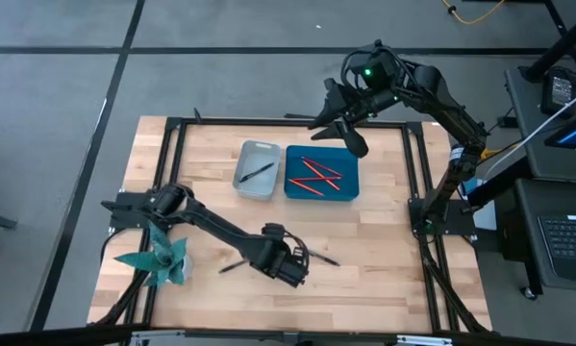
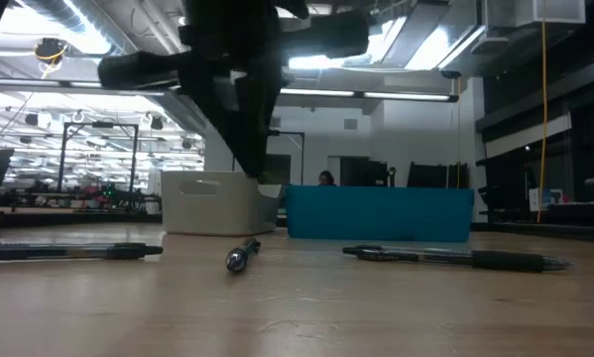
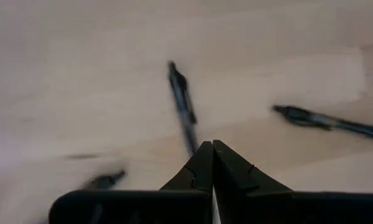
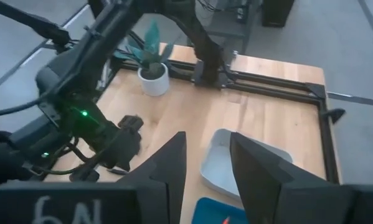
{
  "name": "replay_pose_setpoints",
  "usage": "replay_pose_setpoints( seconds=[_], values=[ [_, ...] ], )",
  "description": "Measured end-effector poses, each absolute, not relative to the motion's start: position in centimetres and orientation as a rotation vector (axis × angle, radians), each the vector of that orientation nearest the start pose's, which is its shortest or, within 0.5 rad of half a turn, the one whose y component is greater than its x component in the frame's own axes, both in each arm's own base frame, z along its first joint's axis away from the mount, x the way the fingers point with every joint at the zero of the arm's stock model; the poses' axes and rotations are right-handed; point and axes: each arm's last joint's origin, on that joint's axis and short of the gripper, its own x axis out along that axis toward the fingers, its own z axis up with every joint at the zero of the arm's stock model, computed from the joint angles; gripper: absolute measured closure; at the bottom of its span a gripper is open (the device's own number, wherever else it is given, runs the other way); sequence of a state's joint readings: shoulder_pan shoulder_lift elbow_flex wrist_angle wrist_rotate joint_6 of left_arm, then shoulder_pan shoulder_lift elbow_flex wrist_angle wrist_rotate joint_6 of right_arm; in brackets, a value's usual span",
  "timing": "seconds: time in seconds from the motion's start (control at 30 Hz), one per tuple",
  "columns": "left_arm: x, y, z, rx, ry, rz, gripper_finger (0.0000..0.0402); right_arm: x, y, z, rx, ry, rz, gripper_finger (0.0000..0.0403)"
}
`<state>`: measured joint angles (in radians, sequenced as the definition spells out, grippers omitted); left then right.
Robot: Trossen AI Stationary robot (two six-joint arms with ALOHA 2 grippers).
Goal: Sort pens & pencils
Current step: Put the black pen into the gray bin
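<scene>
— Hovering low over the middle of the wooden table, the left gripper had its fingers pressed fully together and held nothing, didn't it?

— Yes. The wrist view showed the tips meeting just short of a dark pen lying flat on the wood. Two more pens lay loose nearby: one toward the left edge, another toward the right.

— So which step was that?

— I judged it the approach to the next pick. One pen already lay in the white tray, and red pencils lay in the blue tray, both trays toward the far edge. The next move called for parting those fingers, straddling the pen's barrel, then closing.

— And the right gripper?

— Waiting above the far edge, fingers partly apart, empty.

— The surroundings?

— Pale butcher-block wood inside a black frame, a small potted plant by the near left corner. Beyond lay an open lab with ceiling strip lights.
</scene>
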<state>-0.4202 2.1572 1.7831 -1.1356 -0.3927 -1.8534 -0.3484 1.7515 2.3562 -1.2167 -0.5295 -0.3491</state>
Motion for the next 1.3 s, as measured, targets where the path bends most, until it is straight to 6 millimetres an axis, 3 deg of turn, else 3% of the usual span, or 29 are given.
replay_pose_setpoints(
  seconds=[0.2,0.43,0.8,1.3],
  values=[
    [39.2,-16.2,17.9,-0.969,0.953,1.172,0.0401,29.6,-9.1,49.8,-0.085,0.509,0.317,0.0279],
    [39.1,-16.2,18.0,-0.935,0.974,1.154,0.0397,29.6,-9.1,49.7,-0.082,0.519,0.322,0.0279],
    [39.5,-16.2,18.1,-0.95,0.932,1.125,0.0337,29.6,-9.1,49.7,-0.082,0.517,0.325,0.0279],
    [40.4,-15.0,16.1,-0.963,1.015,1.153,0.0331,29.5,-8.9,49.7,-0.058,0.506,0.389,0.0279]
  ],
)
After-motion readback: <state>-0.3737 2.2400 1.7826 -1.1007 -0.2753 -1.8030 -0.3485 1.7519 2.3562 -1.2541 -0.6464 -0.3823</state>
